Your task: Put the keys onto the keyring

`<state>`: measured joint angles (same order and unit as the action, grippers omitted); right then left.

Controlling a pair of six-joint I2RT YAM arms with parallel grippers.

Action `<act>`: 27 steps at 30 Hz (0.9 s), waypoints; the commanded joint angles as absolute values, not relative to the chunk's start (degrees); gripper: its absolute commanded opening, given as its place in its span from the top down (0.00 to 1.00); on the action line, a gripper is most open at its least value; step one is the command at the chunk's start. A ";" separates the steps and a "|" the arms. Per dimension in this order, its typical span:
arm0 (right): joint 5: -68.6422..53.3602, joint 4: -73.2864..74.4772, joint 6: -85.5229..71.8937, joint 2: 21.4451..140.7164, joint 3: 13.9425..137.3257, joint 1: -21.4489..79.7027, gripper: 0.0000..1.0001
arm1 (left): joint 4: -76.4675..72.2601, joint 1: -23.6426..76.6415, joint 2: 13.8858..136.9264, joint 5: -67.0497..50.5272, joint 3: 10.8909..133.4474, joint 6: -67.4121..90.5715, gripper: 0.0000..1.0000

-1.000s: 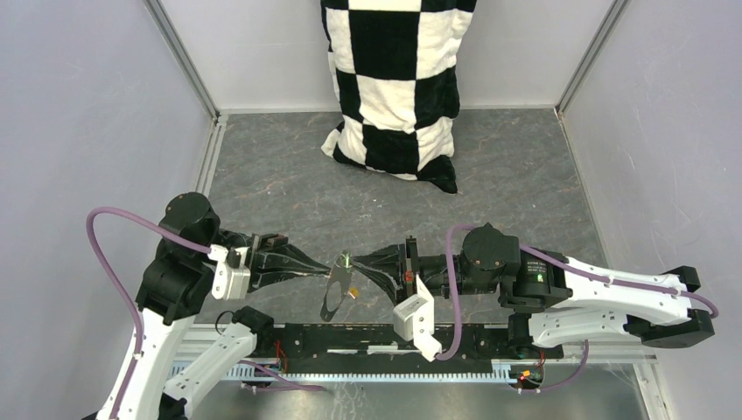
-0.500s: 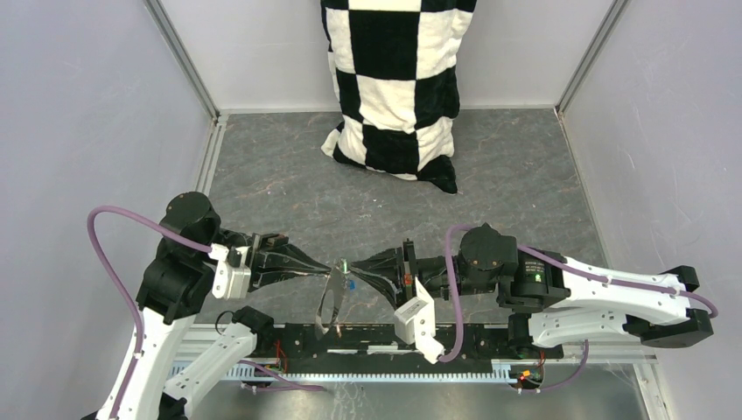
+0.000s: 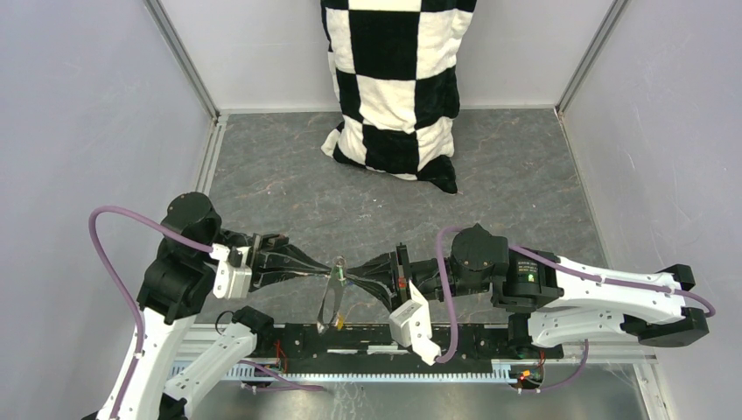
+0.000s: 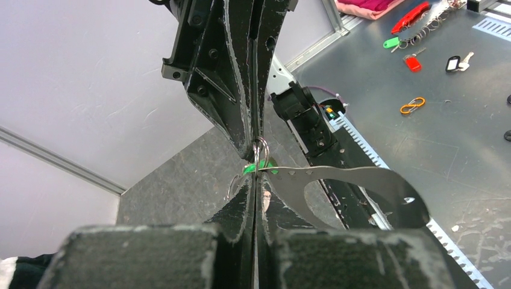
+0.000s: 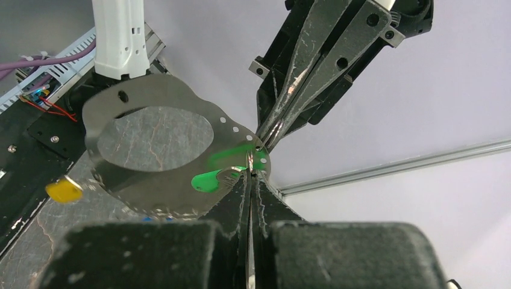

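The keyring (image 3: 330,302) is a grey flat strap loop hanging edge-on between my two grippers above the table's near edge. My left gripper (image 3: 336,268) is shut on its top end, next to a thin silver ring (image 4: 260,150). In the left wrist view the strap (image 4: 361,177) runs off to the right. My right gripper (image 3: 351,277) faces the left one tip to tip and is shut on the green key (image 5: 208,179) by its metal part, against the strap (image 5: 150,90). The yellow key (image 5: 63,190) hangs at the strap's lower edge. A speck of blue (image 5: 147,218) shows below.
A black-and-white checkered cloth (image 3: 394,87) stands at the back wall. A black rail (image 3: 367,337) runs along the near edge under the grippers. White walls close in left, right and back. Loose tags and an orange carabiner (image 4: 411,106) lie on a surface beyond the enclosure.
My right gripper has moved only slightly, staying close to the left gripper's tips. The strap has turned from face-on to edge-on and hangs lower. The left arm has barely moved.
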<state>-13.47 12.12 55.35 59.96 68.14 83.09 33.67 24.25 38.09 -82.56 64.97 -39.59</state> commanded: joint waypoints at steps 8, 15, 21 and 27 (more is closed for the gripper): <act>-15.39 8.66 54.16 59.41 69.69 83.01 1.00 | 31.57 24.48 36.16 -81.36 63.19 -41.10 0.98; -16.43 8.61 53.54 59.35 69.61 83.06 1.00 | 31.56 24.46 36.24 -80.64 63.10 -41.77 0.98; -16.52 8.44 53.53 59.33 69.53 83.08 1.00 | 31.55 24.48 36.30 -80.35 63.19 -41.86 0.98; -16.95 7.82 53.44 59.33 69.52 83.10 1.00 | 31.62 24.46 36.17 -80.17 63.11 -41.75 0.98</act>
<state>-15.97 11.16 54.19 59.96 68.14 83.09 33.67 24.25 36.47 -80.60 63.13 -40.18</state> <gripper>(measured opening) 0.006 0.023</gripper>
